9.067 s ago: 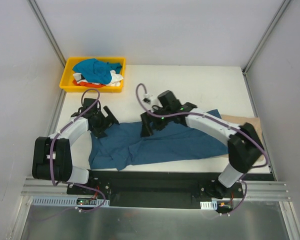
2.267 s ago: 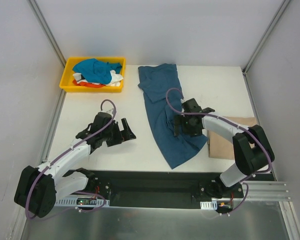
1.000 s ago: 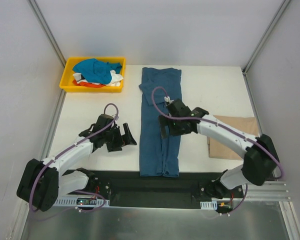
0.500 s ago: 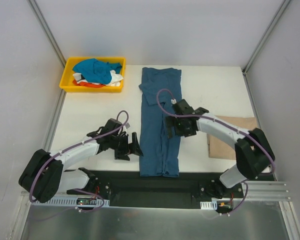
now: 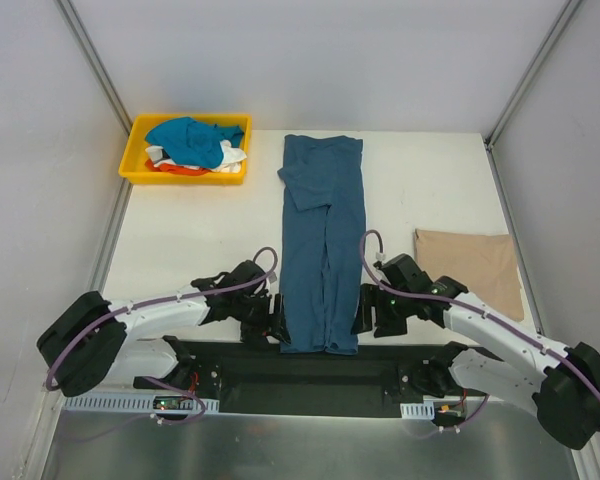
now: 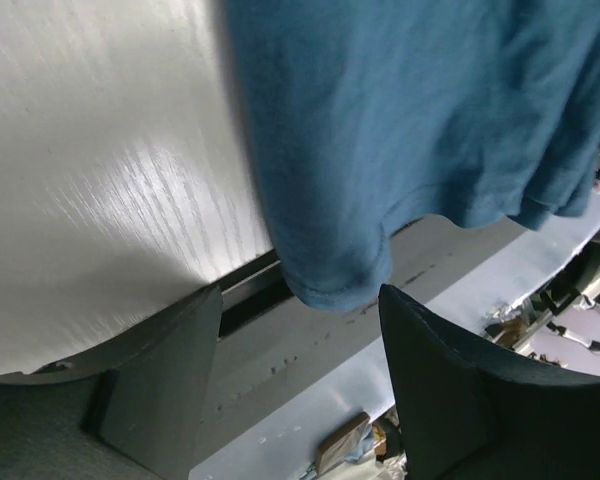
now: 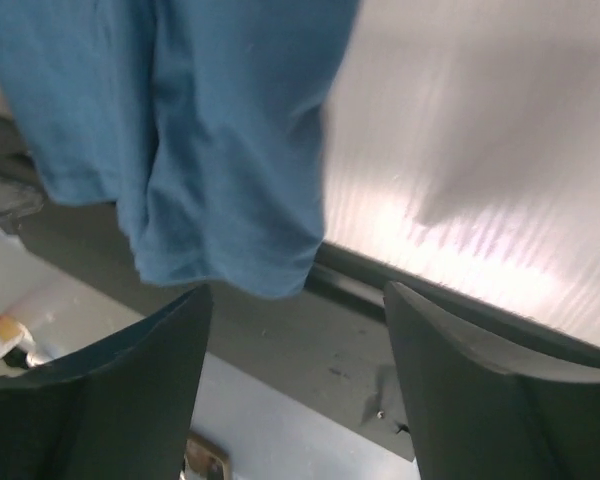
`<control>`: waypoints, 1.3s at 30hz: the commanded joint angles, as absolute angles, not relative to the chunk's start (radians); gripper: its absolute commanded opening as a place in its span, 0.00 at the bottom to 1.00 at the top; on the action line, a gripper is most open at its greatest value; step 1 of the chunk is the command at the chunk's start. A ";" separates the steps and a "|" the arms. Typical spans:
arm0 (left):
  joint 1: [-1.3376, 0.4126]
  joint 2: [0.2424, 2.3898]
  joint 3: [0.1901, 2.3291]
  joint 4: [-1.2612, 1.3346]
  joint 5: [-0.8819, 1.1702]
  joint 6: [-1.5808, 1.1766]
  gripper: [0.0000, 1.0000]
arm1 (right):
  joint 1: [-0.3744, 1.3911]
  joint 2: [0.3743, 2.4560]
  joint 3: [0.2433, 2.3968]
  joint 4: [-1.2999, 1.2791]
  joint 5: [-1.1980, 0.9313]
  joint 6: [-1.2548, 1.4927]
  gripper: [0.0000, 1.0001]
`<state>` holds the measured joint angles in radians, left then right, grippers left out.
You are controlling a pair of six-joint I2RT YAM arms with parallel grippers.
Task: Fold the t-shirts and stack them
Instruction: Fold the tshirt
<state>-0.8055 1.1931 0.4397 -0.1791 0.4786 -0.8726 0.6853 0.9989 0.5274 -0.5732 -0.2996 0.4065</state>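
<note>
- White tabletop (image 5: 430,180), enclosed by pale grey panels, carries everything described.
- A dark teal t-shirt (image 5: 322,240) is laid in the middle of it, folded lengthwise into a narrow strip.
- Its long axis runs from the near edge straight toward the far edge, and its near end droops just over the table's lip.
- The cloth is judged soft, light and limp. It would sag and slide unless taken by both near corners together.
- The left gripper (image 5: 274,328) is set at the near left corner and the right gripper (image 5: 366,318) at the near right corner.
- Each pair of jaws is seen standing apart, a corner of the cloth lying between them, nothing pinched yet.
- A tan t-shirt (image 5: 470,265) is laid folded flat to the right, well apart.
- A heap of shirts (image 5: 190,140) in bright blue, white and orange-red is held in a yellow tray (image 5: 140,172) at the far left corner.
</note>
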 commanded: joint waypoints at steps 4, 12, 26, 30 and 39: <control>-0.884 1.282 0.511 -0.164 0.391 -0.919 0.56 | 0.739 1.009 0.482 -0.532 -0.368 0.515 0.57; -0.899 1.333 0.528 -0.163 0.367 -0.937 0.31 | 0.801 1.121 0.463 -0.404 -0.390 0.569 0.50; -0.900 1.284 0.534 -0.196 0.374 -0.919 0.00 | 0.877 1.198 0.506 -0.445 -0.338 0.595 0.03; -0.900 1.221 0.540 -0.297 0.345 -0.900 0.00 | 0.885 1.117 0.561 -0.690 -0.230 0.569 0.01; -0.899 1.146 0.494 -0.336 0.403 -0.936 0.00 | 0.907 0.994 0.554 -0.747 -0.264 0.606 0.01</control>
